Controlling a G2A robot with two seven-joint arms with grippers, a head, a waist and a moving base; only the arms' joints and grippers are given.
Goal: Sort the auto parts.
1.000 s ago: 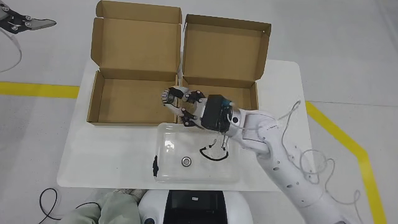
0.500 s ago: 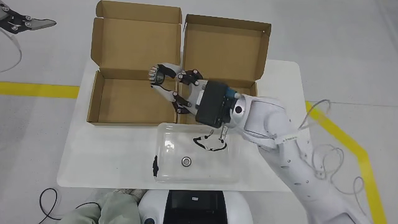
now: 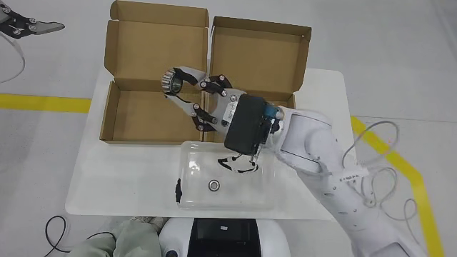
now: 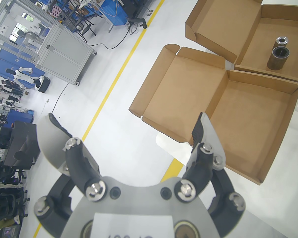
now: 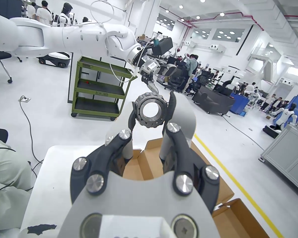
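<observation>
Now, my right gripper [image 5: 151, 111]: clamped on a toothed metal ring [image 3: 170, 81], one finger on each side, the ring's bore facing my wrist camera.
Ring's place: in the air over the left box [image 3: 146, 118], above its back wall where the open lid folds away.
Beneath that gripper: the left box's bare cardboard bottom, with the back wall and lid nearest the ring.
Beside it, on my wrist's side: the right box [image 4: 259, 43], touching the left one.
In the right box: a dark sleeve [image 4: 278, 59] and a small silver cylinder [image 4: 281, 41], both upright, close together.
Behind the gripper, toward my body: a clear tray [image 3: 193, 185] on the bench [image 3: 321, 107], with a small ring [image 3: 213, 185], a black loop [image 3: 239, 165] and a black piece [image 3: 178, 190] at its edge.
My left gripper [image 4: 125, 118]: fingers wide apart, holding nothing, out past the bench's edge over the floor [image 4: 101, 63], well apart from the right one.
</observation>
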